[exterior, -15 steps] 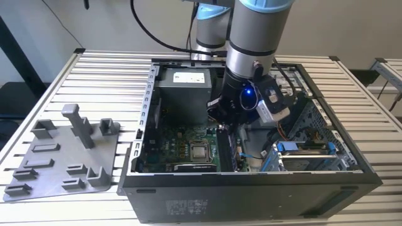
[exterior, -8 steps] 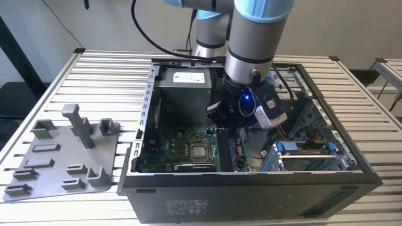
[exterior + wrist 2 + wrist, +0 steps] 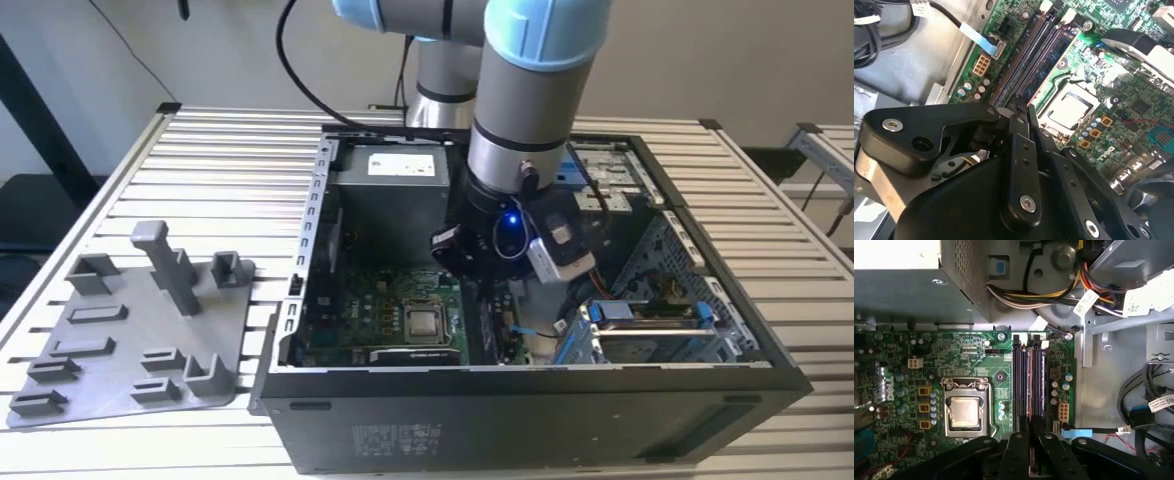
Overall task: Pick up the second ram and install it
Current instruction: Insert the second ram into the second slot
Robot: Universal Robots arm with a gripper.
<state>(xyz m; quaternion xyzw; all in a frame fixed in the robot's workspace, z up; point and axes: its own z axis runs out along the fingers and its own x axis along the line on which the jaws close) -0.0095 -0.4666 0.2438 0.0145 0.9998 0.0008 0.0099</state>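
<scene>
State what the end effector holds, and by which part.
What looks like a memory stick, pinched between the finger pads: the end effector sits low over the memory slots.

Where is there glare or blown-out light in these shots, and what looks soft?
In the first wrist view the power supply top is blown out white; in the second wrist view the gripper linkage looks soft up close; in the exterior view light is even, the case front dark.

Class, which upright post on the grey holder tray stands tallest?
The T-topped post near the middle of the grey tray. It rises well above the short blocks around it.
</scene>
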